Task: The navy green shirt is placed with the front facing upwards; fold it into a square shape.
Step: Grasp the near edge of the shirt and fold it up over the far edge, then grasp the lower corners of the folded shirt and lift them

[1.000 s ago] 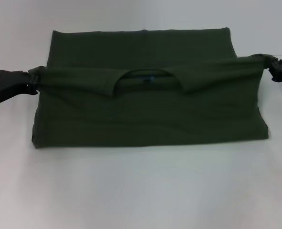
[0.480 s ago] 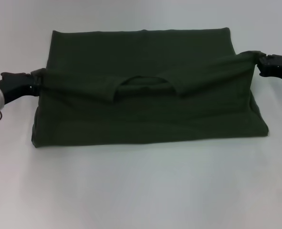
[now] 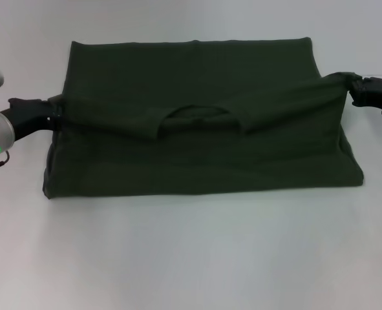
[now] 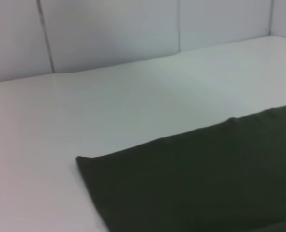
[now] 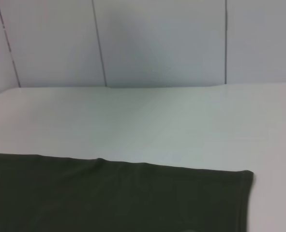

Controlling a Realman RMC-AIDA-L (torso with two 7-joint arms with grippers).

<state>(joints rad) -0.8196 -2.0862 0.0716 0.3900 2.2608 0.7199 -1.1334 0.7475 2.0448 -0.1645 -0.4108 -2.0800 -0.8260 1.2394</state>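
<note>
The navy green shirt (image 3: pixel 197 161) lies across the white table, its collar edge folded over and stretched in a taut band between my two grippers. The round neckline (image 3: pixel 197 115) shows as a shallow arch in the middle of that band. At the shirt's left side my left gripper (image 3: pixel 50 111) is shut on one end of the band. My right gripper (image 3: pixel 352 82) pinches the other end at the shirt's right side. Both wrist views show only a flat stretch of the dark cloth (image 4: pixel 205 179) (image 5: pixel 109 193), with none of the fingers. No lettering is visible on the shirt.
The white table (image 3: pixel 191 258) extends well in front of the shirt and beyond its far hem (image 3: pixel 191 42). Pale wall panels (image 5: pixel 157 43) rise behind the table in both wrist views.
The held band has sunk lower and moved slightly nearer to me. The neckline opening has flattened and the blue print inside it no longer shows. Both grippers shifted slightly inward.
</note>
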